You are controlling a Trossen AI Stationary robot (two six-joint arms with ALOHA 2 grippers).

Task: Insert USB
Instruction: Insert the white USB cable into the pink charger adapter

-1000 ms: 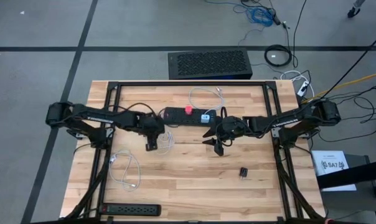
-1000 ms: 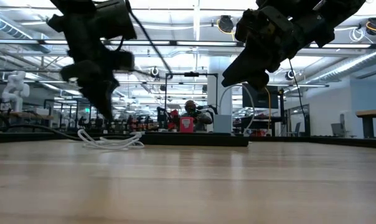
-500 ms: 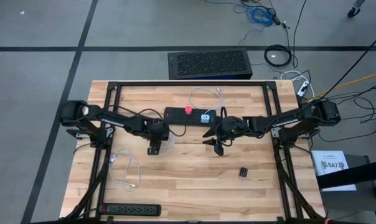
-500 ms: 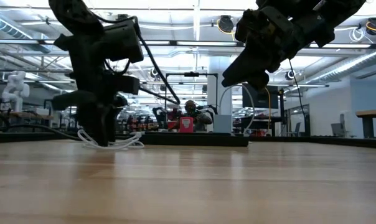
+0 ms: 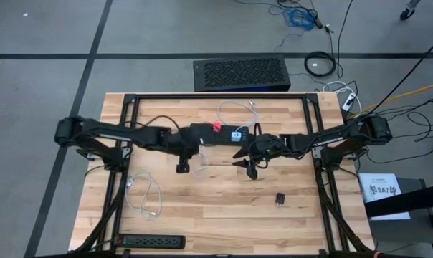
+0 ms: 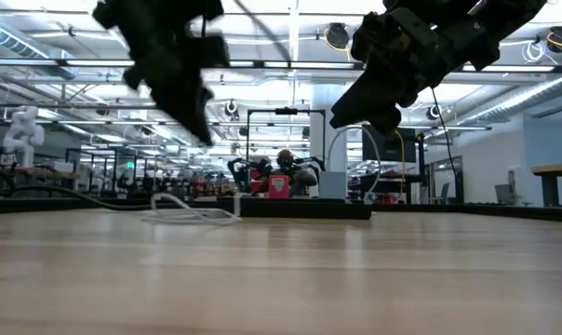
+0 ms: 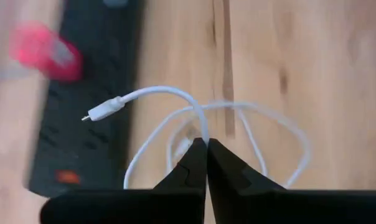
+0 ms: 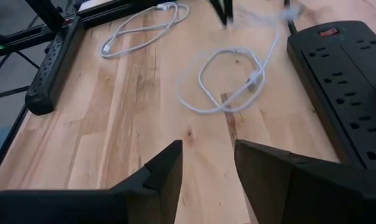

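Little readable text: one printed sheet beside the table.

In the high view a white sheet of paper [image 5: 383, 192] lies on a dark stand off the right edge of the table [image 5: 224, 208], near its lower right corner; it carries a bold dark marking that looks like "SA7" with small symbols either side and fine lines of print below, too small to read with certainty. The black power strips [image 5: 150, 241] on the table, the dark vented box [image 5: 241, 74] on the floor beyond its far edge, and the room seen in the low view show no lettering that can be made out.
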